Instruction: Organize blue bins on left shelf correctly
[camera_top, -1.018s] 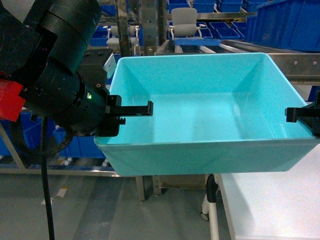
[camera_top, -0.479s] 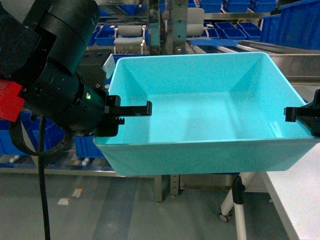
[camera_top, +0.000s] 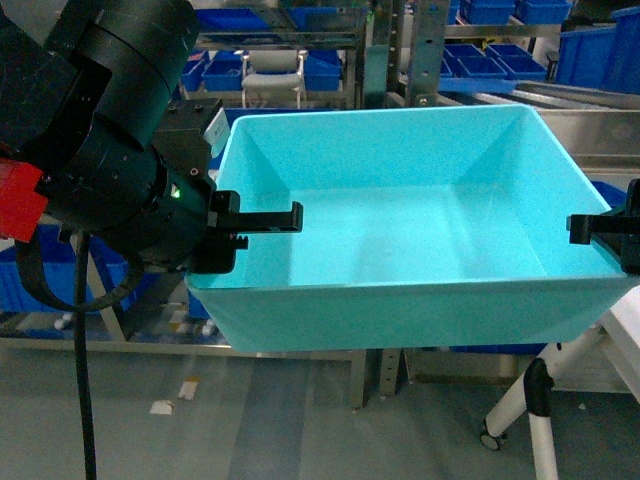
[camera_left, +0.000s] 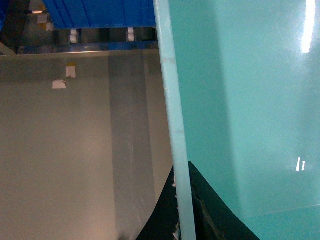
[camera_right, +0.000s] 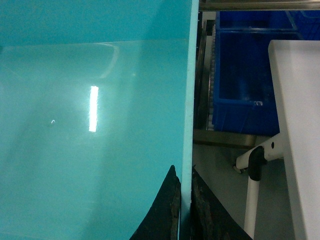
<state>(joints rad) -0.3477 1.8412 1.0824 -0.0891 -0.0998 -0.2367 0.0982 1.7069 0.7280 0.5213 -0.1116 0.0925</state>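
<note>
At 3 o'clock, right gripper (camera_top: 600, 228) is half cut off; both it and left gripper (camera_top: 262, 222) pinch the empty turquoise bin (camera_top: 400, 250) walls.

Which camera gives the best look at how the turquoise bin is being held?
The head view: it shows the whole turquoise bin with the left gripper and right gripper clamped on opposite side walls. Each wrist view shows only one rim edge pinched between dark fingers, plus a stretch of the bin's inside.
</note>
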